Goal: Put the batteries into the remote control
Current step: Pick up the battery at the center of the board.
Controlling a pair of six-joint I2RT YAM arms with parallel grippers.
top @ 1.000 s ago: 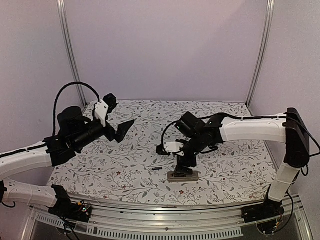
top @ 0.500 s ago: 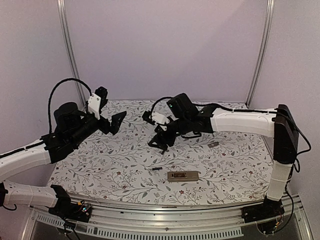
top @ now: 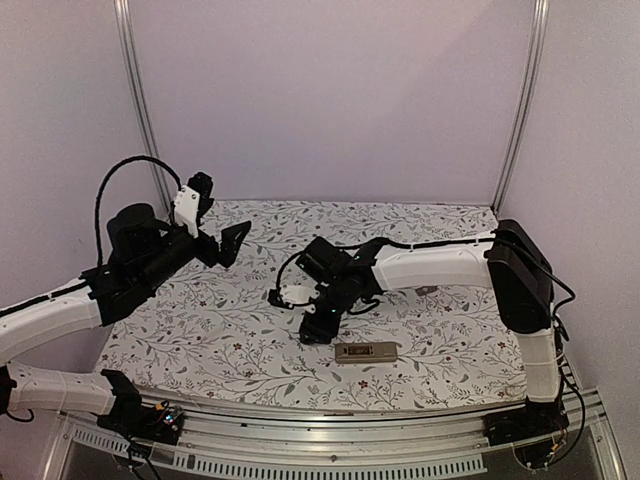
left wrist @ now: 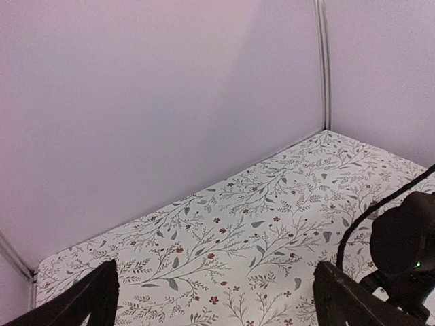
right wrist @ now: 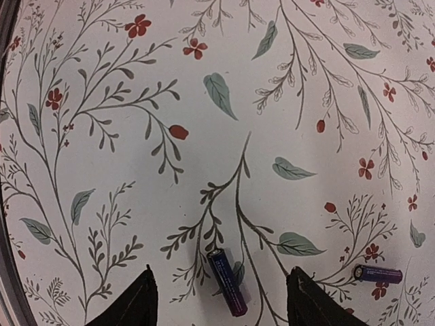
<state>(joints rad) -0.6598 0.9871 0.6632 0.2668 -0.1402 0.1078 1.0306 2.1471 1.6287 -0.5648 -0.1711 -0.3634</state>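
The remote control [top: 366,351] lies near the table's front edge, grey-tan side up. My right gripper [top: 316,326] hangs low just left of it, pointing down. In the right wrist view its fingers are open on either side of a dark battery [right wrist: 227,282] lying flat on the cloth, not touching it. My right gripper [right wrist: 224,307] holds nothing. A second battery [right wrist: 378,274] lies off to the right, outside the fingers. My left gripper [top: 235,240] is raised over the back left of the table. My left gripper [left wrist: 217,305] is wide open and empty.
A floral cloth [top: 450,330] covers the table. Lilac walls with metal corner posts [top: 140,110] close in the back and sides. A rail [top: 330,420] runs along the front edge by the arm bases.
My right gripper left the remote, swung to the back, then came down left of it over a battery, its jaws narrowing. The left arm drew back slightly to the left.
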